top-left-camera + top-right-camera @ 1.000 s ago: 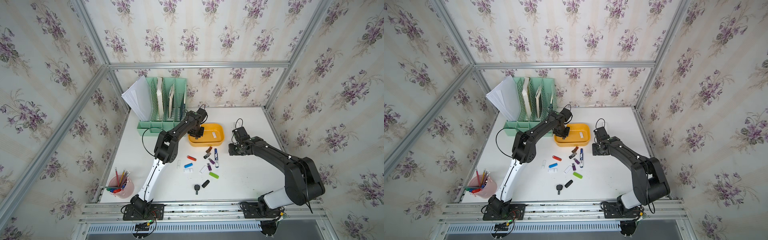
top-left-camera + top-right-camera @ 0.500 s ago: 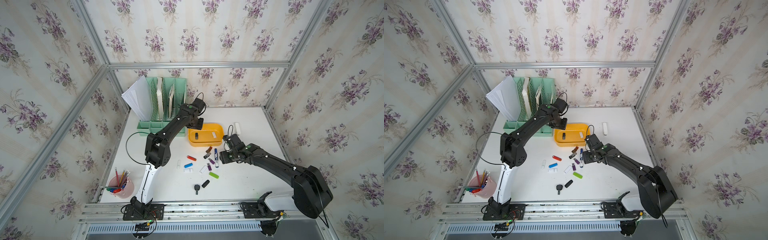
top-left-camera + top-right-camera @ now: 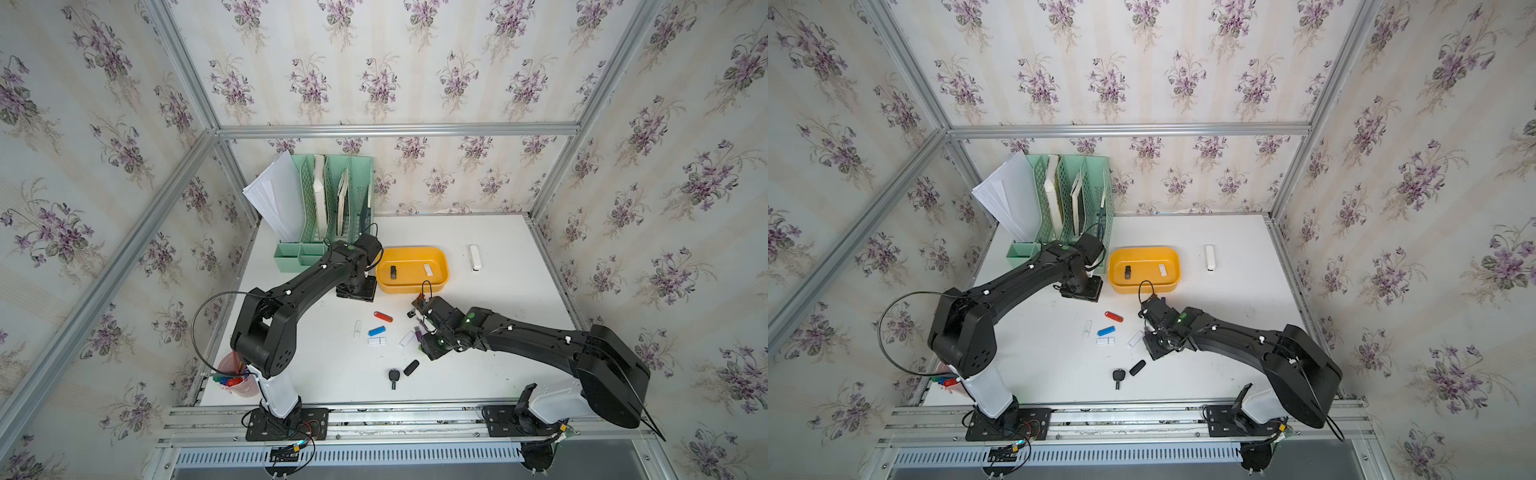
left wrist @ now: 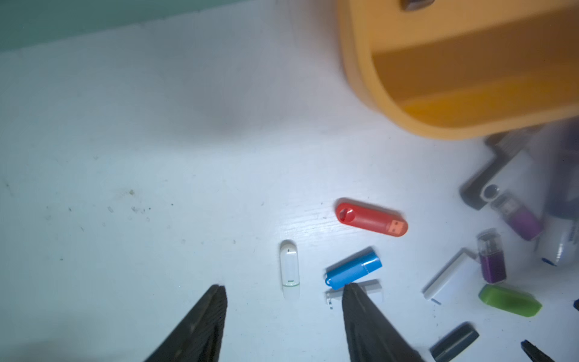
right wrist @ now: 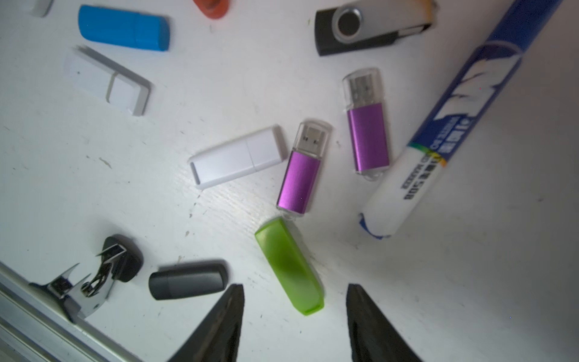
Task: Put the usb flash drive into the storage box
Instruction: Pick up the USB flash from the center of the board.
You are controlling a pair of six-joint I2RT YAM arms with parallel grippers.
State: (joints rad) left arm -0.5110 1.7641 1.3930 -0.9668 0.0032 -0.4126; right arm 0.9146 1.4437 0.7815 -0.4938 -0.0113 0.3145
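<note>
Hovering open and empty, right gripper (image 5: 294, 286) (nearer arm) frames green flash drive (image 5: 288, 266), lengthwise between its jaws.

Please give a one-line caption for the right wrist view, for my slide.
Right tool, open, at a green flash drive among other drives on the white table.

blue marker edge-cropped, red drive (image 5: 211, 7) mostly cut off

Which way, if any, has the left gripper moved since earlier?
Yes: the left gripper drew back off the left end of the box, to the table beside it.
</note>
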